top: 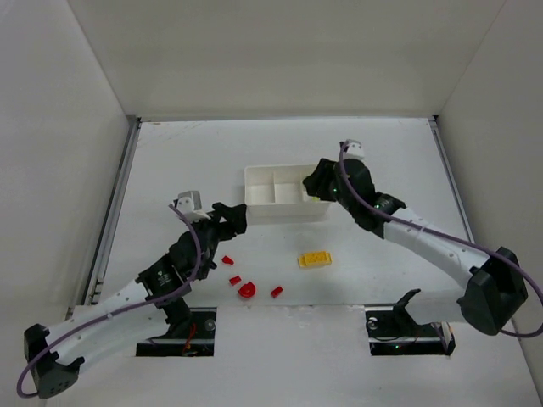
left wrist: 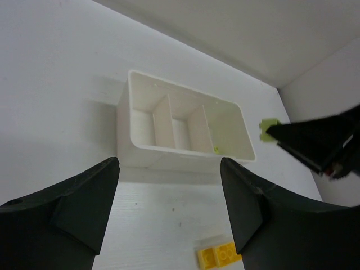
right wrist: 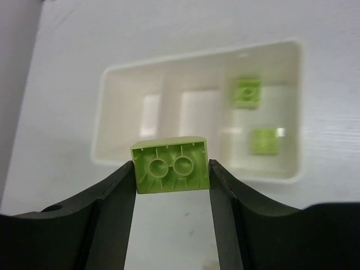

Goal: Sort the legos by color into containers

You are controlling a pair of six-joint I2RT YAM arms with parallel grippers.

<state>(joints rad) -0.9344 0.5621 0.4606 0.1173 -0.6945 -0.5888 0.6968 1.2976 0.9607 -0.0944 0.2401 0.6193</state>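
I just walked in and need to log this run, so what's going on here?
The right gripper is shut on a light-green brick, holding it at the right end of the white tray. The compartment there already holds two green pieces. The left gripper hangs open and empty near the tray's front left. The yellow brick and four red pieces lie on the table, unsorted.

3 green legos (right wrist: pixel 171 166), 1 yellow (top: pixel 315 259), 4 red (top: pixel 247 289).
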